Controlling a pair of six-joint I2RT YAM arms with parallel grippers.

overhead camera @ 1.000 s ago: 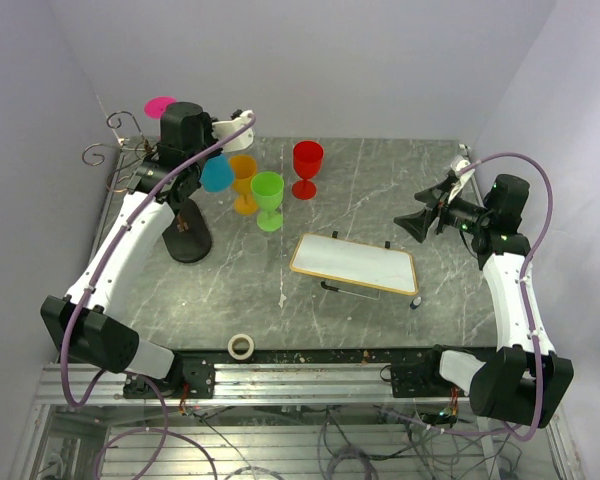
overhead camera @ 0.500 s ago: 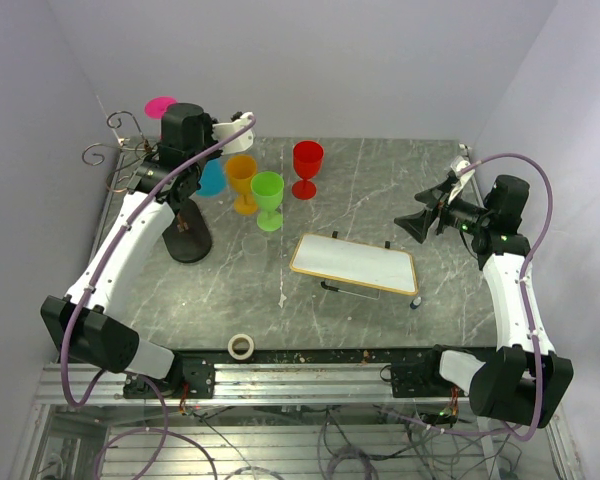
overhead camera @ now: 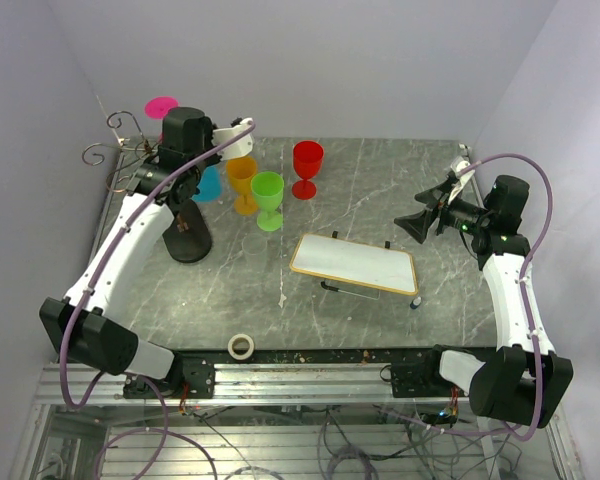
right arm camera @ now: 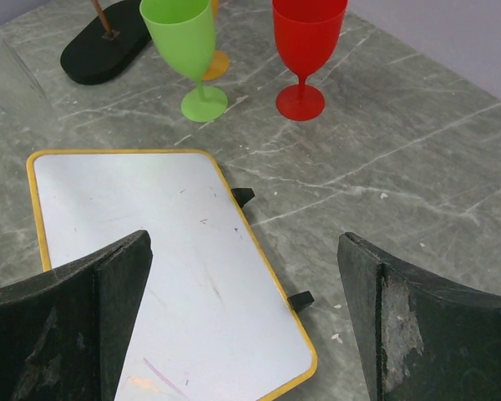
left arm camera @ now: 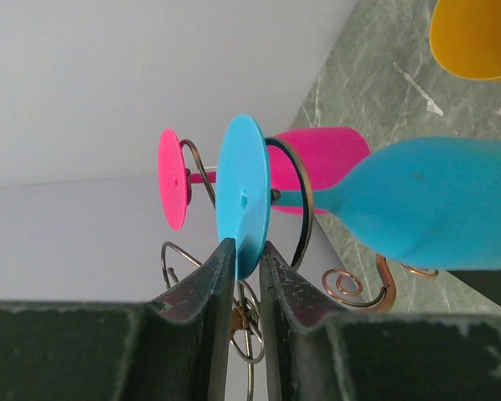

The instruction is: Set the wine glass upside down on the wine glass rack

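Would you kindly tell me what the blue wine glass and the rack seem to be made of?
Blue wine glass: likely plastic. It looks opaque and matte, evenly coloured, with no glassy transparency. Wine glass rack: apparently metal wire, dark to coppery, bent into thin curls.

- The blue plastic wine glass [left arm camera: 426, 205] is showing a smooth, matt, opaque surface.
- The thin dark metal wire rack [right arm camera: 100, 52] is looking matt black on its oval base.
- The grey marble-patterned table top [right arm camera: 417, 142] is giving off a smooth, faint sheen.
- The white yellow-framed board [right arm camera: 159, 251] is looking smooth and lightly scuffed.
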